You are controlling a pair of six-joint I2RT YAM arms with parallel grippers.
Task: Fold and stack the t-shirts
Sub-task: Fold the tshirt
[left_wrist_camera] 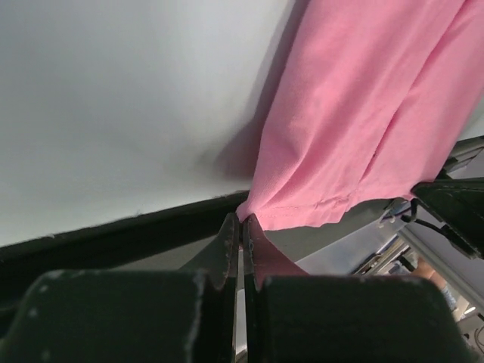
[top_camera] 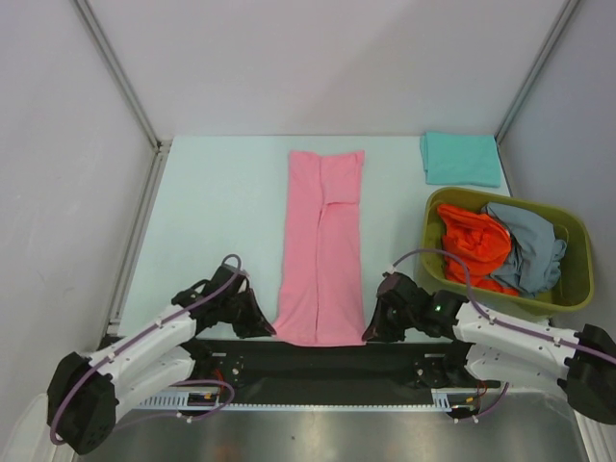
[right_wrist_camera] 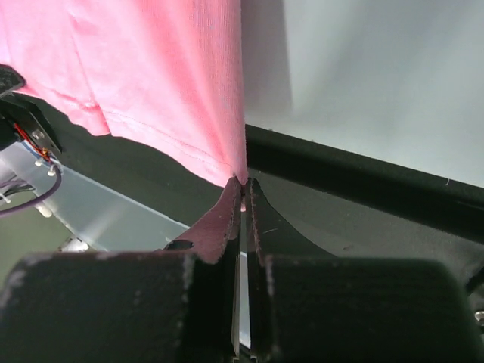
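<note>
The pink t-shirt [top_camera: 322, 245] lies folded into a long narrow strip down the middle of the table. My left gripper [top_camera: 270, 330] is shut on its near left corner [left_wrist_camera: 261, 204]. My right gripper [top_camera: 369, 334] is shut on its near right corner [right_wrist_camera: 227, 162]. Both hold the hem at the table's near edge. A folded teal t-shirt [top_camera: 460, 159] lies at the back right. The orange-red t-shirt [top_camera: 472, 245] and the grey-blue t-shirt [top_camera: 527, 245] lie crumpled in the basket.
The olive-green plastic basket [top_camera: 577, 274] stands at the right, close to my right arm. A black strip [top_camera: 318, 358] runs along the table's near edge. Metal frame posts [top_camera: 115, 67] rise at the back corners.
</note>
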